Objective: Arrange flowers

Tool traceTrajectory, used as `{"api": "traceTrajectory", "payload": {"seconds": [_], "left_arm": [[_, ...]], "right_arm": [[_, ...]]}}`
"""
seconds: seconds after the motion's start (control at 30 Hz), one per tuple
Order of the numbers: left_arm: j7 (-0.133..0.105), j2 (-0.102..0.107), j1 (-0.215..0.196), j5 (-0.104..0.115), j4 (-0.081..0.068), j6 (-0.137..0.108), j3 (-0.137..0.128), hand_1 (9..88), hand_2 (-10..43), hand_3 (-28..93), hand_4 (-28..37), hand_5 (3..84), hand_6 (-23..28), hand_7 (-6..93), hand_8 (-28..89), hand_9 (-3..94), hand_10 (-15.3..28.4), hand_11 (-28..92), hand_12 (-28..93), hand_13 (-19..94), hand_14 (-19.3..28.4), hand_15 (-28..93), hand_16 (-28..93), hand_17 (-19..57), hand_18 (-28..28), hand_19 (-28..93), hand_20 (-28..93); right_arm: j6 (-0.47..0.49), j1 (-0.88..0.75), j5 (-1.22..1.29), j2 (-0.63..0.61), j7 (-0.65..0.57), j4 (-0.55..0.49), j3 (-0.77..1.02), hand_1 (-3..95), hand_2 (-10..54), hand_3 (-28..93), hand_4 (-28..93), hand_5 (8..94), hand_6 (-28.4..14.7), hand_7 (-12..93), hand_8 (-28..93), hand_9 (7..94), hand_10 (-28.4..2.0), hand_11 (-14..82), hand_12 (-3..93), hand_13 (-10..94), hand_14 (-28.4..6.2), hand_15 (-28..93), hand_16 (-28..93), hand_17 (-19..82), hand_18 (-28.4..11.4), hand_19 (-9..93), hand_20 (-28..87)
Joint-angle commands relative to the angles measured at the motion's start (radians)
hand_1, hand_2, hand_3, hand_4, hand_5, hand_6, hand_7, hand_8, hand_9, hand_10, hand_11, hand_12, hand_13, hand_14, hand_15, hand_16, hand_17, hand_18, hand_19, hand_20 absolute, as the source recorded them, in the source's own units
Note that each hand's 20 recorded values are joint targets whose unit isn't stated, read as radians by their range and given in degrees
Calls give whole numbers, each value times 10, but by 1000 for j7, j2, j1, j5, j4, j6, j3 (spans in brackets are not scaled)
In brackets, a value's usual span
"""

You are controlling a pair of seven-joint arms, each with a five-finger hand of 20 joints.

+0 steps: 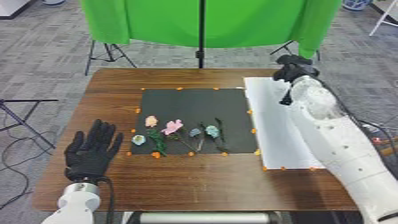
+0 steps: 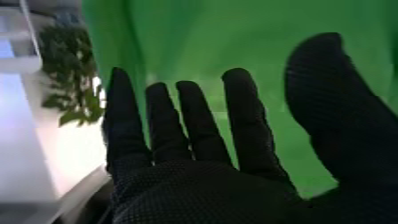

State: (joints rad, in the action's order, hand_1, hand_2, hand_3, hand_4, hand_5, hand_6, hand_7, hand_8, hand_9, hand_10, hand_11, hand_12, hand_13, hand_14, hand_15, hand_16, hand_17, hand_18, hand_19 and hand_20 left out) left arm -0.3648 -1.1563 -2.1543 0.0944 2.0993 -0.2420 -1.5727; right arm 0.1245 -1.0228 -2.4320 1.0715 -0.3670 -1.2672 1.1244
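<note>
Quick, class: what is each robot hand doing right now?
Left hand: open, holding nothing.
Right hand: open, holding nothing.

In the head view you have bright, fairly even room light over the brown surface point(image 1: 195, 187) and the gray floor point(image 1: 35, 60). The white sheet point(image 1: 278, 125) on the right and the white right arm point(image 1: 330, 131) come out brightest, while the black mat point(image 1: 178, 102) stays dark and matte. You see soft shading in the green cloth point(image 1: 160, 25) at the far side. The left robot hand point(image 1: 87, 155) and the right robot hand point(image 1: 295, 69) read as deep black. In the right wrist view, a white patch point(image 2: 78, 150) glares beside the plant point(image 2: 67, 70), washing out detail, and you get a dim glove against brighter green.
</note>
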Motion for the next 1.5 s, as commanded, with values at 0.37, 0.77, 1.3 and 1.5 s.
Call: {"api": "traceTrajectory", "payload": {"seconds": [0.37, 0.77, 1.3, 1.5], "left_arm": [[17, 7, 13, -13, -9, 7, 17, 288, 172, 797, -283, 505, 101, 162, -102, 446, 164, 282, 125, 340, 167, 457, -90, -75, 142, 400, 143], [8, 12, -1, -11, -6, 16, -12, 287, 174, 796, -283, 512, 103, 161, -101, 448, 164, 283, 124, 341, 167, 458, -90, -75, 141, 400, 143], [22, 7, -14, -26, -4, 40, -29, 288, 176, 793, -283, 512, 102, 160, -100, 448, 164, 280, 123, 340, 167, 456, -91, -75, 141, 401, 143], [28, 6, 6, -30, -16, 49, -28, 287, 176, 792, -283, 512, 102, 158, -100, 447, 164, 278, 124, 340, 166, 454, -90, -75, 141, 401, 143]], "right_arm": [[231, -47, -200, 115, 57, 123, 70, 415, -95, 851, -283, 436, 1, 189, -156, 422, -138, 100, 108, 424, -124, 189, 122, 247, -182, 481, 133], [-36, -130, -132, 51, -15, 73, 6, 633, -95, 657, -283, 720, -2, 474, -54, 843, -100, 185, 432, 776, -38, 395, 395, 424, -176, 868, 289], [-94, -439, 3, -80, 129, -524, -69, 591, -95, 733, -283, 684, -8, 525, -19, 824, -110, 188, 424, 748, -51, 429, 377, 405, -192, 872, 289], [-109, -443, -38, -45, 151, -499, -129, 588, -95, 738, -283, 684, -9, 523, -20, 817, -113, 168, 407, 740, -50, 427, 373, 398, -194, 869, 285]]}}
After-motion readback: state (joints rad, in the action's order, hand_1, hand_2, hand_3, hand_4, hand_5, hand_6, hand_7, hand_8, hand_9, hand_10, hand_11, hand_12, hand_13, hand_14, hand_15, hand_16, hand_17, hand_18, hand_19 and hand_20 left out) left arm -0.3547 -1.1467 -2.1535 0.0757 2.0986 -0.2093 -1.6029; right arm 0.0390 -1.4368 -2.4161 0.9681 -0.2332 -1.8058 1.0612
